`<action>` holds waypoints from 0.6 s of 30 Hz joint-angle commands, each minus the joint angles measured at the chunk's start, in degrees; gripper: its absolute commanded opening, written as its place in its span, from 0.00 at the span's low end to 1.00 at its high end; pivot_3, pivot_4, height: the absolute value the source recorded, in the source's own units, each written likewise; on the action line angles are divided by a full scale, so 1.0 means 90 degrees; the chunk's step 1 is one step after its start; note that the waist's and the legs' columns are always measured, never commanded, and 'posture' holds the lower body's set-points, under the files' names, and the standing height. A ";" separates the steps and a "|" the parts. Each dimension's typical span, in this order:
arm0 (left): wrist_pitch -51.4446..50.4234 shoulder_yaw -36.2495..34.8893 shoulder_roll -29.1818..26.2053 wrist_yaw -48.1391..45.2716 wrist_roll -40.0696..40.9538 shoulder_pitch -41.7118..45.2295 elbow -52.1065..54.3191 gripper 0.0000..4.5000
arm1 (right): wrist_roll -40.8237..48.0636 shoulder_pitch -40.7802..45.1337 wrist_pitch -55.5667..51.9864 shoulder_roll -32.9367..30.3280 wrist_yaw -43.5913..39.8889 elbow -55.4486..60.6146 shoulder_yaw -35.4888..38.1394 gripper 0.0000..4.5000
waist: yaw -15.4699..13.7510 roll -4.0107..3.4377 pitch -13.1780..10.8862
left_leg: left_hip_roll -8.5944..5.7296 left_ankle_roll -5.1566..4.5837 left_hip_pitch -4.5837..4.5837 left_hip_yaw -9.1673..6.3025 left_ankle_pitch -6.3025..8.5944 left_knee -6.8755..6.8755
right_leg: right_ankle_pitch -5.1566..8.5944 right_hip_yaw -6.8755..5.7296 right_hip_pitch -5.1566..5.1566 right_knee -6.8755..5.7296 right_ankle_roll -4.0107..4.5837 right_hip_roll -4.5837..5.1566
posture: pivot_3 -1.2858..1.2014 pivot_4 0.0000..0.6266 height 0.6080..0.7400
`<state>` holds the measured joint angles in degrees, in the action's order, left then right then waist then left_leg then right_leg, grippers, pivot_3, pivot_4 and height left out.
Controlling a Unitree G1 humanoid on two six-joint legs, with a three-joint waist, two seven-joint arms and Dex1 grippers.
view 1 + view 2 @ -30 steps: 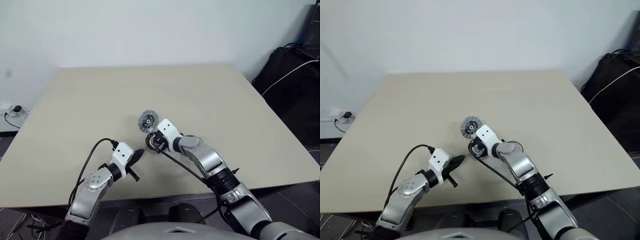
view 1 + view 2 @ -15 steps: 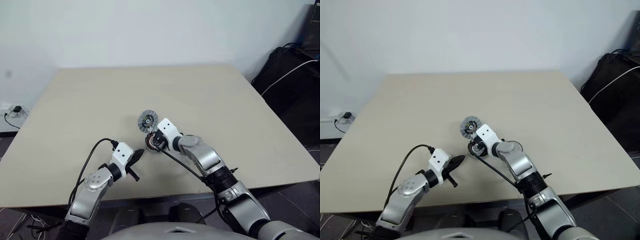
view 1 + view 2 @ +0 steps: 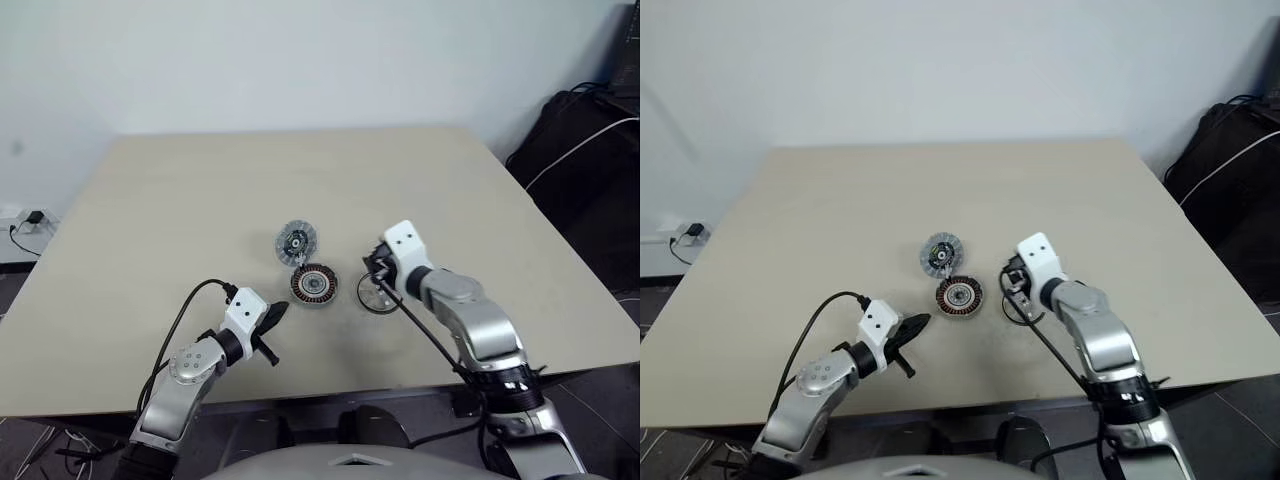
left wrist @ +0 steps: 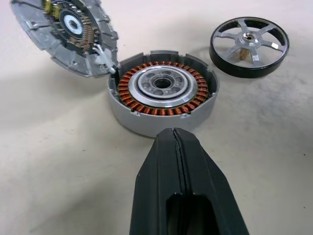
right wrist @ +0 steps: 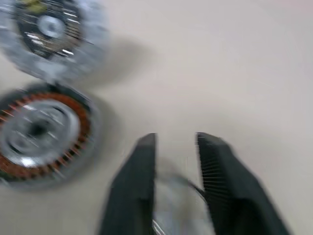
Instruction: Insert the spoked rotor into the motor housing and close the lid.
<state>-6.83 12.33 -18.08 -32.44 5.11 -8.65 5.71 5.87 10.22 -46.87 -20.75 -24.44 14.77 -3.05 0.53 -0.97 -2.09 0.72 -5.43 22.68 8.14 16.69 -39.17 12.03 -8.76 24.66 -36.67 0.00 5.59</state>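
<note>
While flat on table, spoked rotor (image 3: 379, 296) beneath parted right gripper (image 5: 175, 147)

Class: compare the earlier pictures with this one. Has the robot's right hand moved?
Yes. The right hand has swung rightward off the motor housing, which has not moved, and now hovers over the spoked rotor.

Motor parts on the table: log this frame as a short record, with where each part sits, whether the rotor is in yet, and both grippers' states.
motor housing: on the table, open, copper windings exposed, silver metal hub inside
lid: just behind the housing, tilted up at its rim, inner face showing
spoked rotor: flat on the table, right of the housing, apart from it
left gripper: shut, empty, pointing at the housing from the near side
right gripper: fingers apart, over the rotor, no grip visible
progress: rotor not yet inserted, lid not closed
</note>
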 commanded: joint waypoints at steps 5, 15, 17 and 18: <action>0.0141 0.0040 0.0002 -0.0128 0.0036 0.0078 -0.0055 0.00 | 0.0843 -0.0655 -0.0677 0.0265 0.0290 0.0910 0.1473 0.87 | 0.0000 -0.0003 -0.0004 | 0.0001 -0.0027 -0.0009 -0.0002 0.0015 -0.0002 | 0.0001 0.0000 0.0000 0.0001 -0.0001 0.0000 | 0.52 0.00 1.00; 0.0138 0.0028 -0.0029 -0.0291 0.0028 0.0194 -0.0182 0.00 | 0.2335 -0.0668 -0.2370 0.1732 0.1023 0.0560 0.3383 1.00 | -0.0002 -0.0015 -0.0006 | 0.0000 -0.0028 -0.0008 -0.0004 0.0016 -0.0001 | 0.0000 0.0004 0.0001 0.0002 0.0000 -0.0001 | 0.52 0.00 1.00; 0.0138 0.0024 -0.0025 -0.0311 0.0028 0.0203 -0.0199 0.00 | 0.2582 -0.0587 -0.2553 0.1888 0.1108 0.0486 0.3633 1.00 | 0.0003 -0.0025 -0.0012 | 0.0000 -0.0029 -0.0008 -0.0004 0.0016 -0.0001 | 0.0000 0.0005 0.0001 0.0002 0.0000 -0.0001 | 0.52 0.00 1.00; 0.0142 0.0022 -0.0019 -0.0323 0.0032 0.0207 -0.0211 0.00 | 0.2750 -0.0529 -0.2637 0.1994 0.1154 0.0399 0.3819 1.00 | 0.0003 -0.0028 -0.0012 | 0.0000 -0.0029 -0.0008 -0.0003 0.0016 -0.0001 | -0.0001 0.0006 0.0001 0.0002 0.0000 -0.0001 | 0.52 0.00 1.00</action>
<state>-6.81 12.55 -18.19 -35.07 5.12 -7.71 3.59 27.74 3.78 -69.67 -3.46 -14.60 18.03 28.97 0.56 -1.23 -2.20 0.71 -5.69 22.61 8.11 16.84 -39.18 12.02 -8.71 24.67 -36.65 -0.01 5.58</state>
